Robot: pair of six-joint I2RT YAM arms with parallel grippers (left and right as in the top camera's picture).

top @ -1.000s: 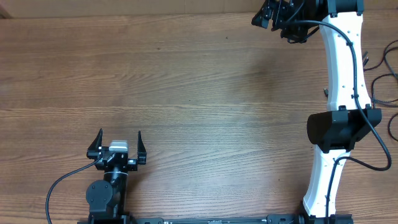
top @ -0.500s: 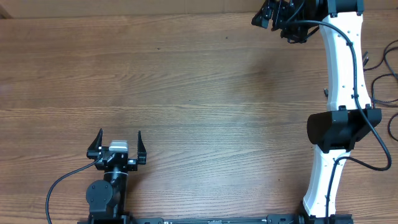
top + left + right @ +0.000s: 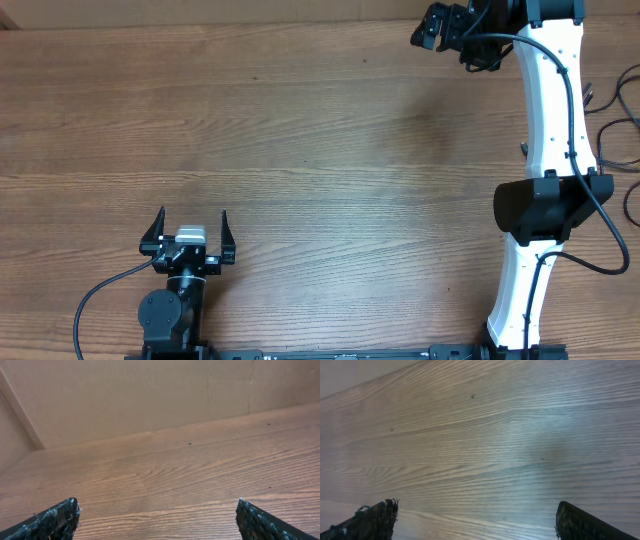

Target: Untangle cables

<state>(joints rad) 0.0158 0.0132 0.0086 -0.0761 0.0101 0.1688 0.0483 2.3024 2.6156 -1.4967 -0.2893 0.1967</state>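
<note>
Thin black cables (image 3: pixel 612 128) lie in loose loops at the table's right edge, partly cut off by the frame, beside the white right arm (image 3: pixel 552 110). No cable shows in either wrist view. My left gripper (image 3: pixel 191 216) stands open near the front left, far from the cables, with only bare wood between its fingers (image 3: pixel 156 506). My right gripper (image 3: pixel 430 26) hangs over the far edge of the table, open and holding nothing; its wrist view shows wood grain between the fingertips (image 3: pixel 476 506).
A wooden table (image 3: pixel 320 150) fills the overhead view. A plain beige wall (image 3: pixel 150 395) rises behind its far edge. A black wire (image 3: pixel 95 300) curves from the left gripper's wrist. The right arm's black elbow joint (image 3: pixel 550 205) stands over the right side.
My right gripper has shifted slightly to the right at the far edge. The left arm has not moved.
</note>
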